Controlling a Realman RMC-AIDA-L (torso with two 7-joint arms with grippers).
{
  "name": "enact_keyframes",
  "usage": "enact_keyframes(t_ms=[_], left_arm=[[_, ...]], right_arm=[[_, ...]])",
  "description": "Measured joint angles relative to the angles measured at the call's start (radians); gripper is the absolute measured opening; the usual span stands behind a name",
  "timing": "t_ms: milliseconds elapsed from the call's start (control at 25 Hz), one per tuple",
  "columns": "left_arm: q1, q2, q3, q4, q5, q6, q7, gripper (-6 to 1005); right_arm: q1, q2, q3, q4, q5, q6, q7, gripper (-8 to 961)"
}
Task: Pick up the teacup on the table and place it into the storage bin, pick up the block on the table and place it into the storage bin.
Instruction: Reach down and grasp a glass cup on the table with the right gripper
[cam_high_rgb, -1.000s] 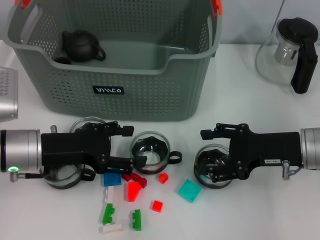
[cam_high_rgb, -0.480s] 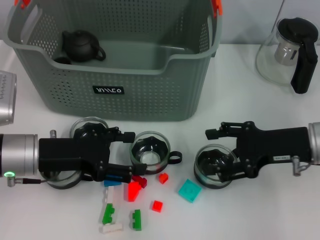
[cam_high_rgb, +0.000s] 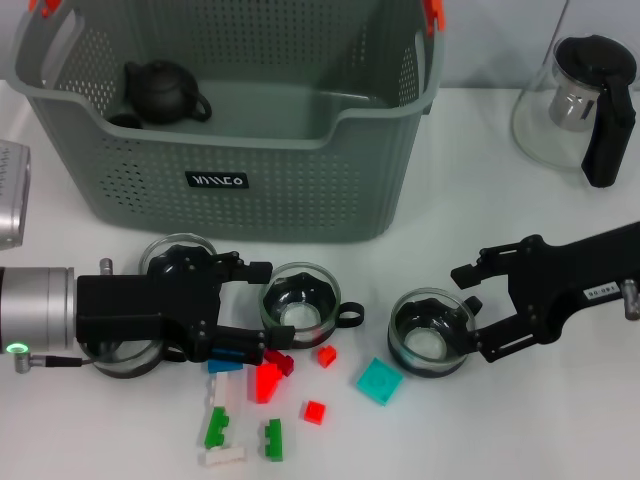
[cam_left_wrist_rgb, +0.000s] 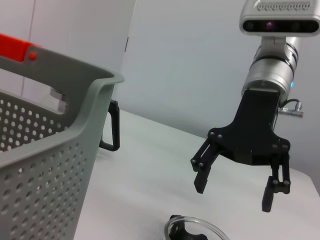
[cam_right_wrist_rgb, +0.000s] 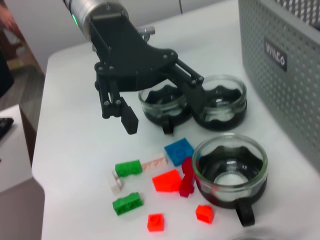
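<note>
The storage bin stands at the far side of the table, with a dark teapot inside it. In front of the bin, four glass teacups sit on the table: one near its front middle, one toward its right corner, two under the left arm. Small blocks lie scattered just in front of the middle teacup. The left gripper hangs released beside that middle teacup. The right gripper hovers with its fingers spread, empty, beside the right teacup.

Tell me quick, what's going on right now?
Left gripper open over small plastic blocks. Right gripper open beside glass teacup. Grey-green perforated storage bin holds dark teapot and small dark cup.
</note>
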Motion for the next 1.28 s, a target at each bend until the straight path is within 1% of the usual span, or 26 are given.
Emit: enact_keyframes(t_ms=[280,480,640,800,1280], left_arm=[[-0.004,-0.003,-0.005,0.000,-0.001,-0.002,-0.002,933],[-0.003,-0.004,-0.006,-0.003,-0.002,-0.002,-0.003,933],[-0.001,-0.006,-0.007,-0.005,-0.002,-0.005,-0.003,933],[0.000,-0.006,-0.007,-0.006,-0.002,-0.006,-0.003,933],[0.002,-0.014,-0.007,-0.009,-0.002,-0.001,0.001,933]], right_arm=[[0.032,0.006,-0.080,-0.086,-0.054,-0.058,0.124,912],[0.037,0.010,-0.174,-0.133,-0.106,-0.054,0.184,912],[0.057,0.012,-0.229,-0.138,-0.118,-0.053,0.195,911],[0.082,0.015,-0.287,-0.135,-0.135,-0.027,0.210,911],[0.135,0.015,-0.489,-0.127,-0.137,0.073,0.282,912]])
